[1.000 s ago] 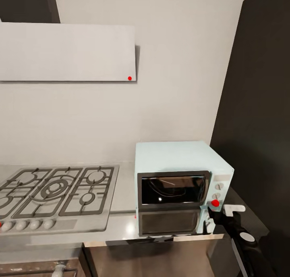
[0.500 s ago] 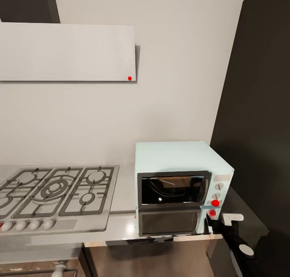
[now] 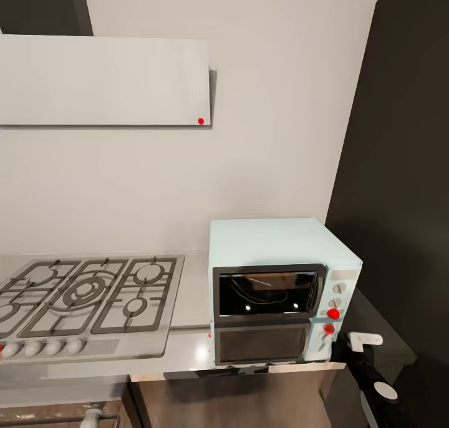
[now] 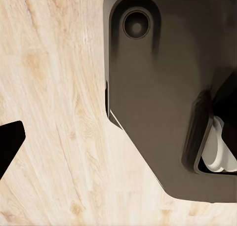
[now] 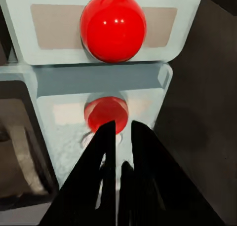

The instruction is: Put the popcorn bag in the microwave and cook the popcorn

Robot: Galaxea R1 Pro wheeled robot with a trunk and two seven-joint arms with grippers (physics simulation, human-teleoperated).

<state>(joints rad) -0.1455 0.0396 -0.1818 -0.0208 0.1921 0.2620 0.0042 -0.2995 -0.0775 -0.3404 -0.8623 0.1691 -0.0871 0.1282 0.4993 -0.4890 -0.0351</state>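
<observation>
The microwave (image 3: 284, 291) is the landmark: it stands on the countertop (image 3: 187, 347) just beside the gas hob (image 3: 84, 303), with its dark glass door shut and a bright reflection of itself on the steel below. On the microwave's right-hand panel sits the red round light (image 3: 333, 314), and the right gripper (image 3: 342, 348) hangs below and just in front of that panel, level with the counter's edge. In the right wrist view the right gripper (image 5: 118, 152) has its two dark fingers drawn nearly together, only a thin slit between them and nothing held; they point at the reflected red spot, with the real red light (image 5: 113, 26) above. The popcorn bag cannot be made out through the dark glass, so I cannot tell whether it is inside; judging by the shut door, the step in hand looks like starting the heating. To do that well, the tips should rise from the reflection to the true button on the microwave's panel, come in square to its face, and press with the closed tips without sliding onto the pale knobs (image 3: 337, 288) above. In the left wrist view a pale wooden floor (image 4: 54, 112) and a dark part of the robot show; whether that left pincer is open or closed I cannot tell.
</observation>
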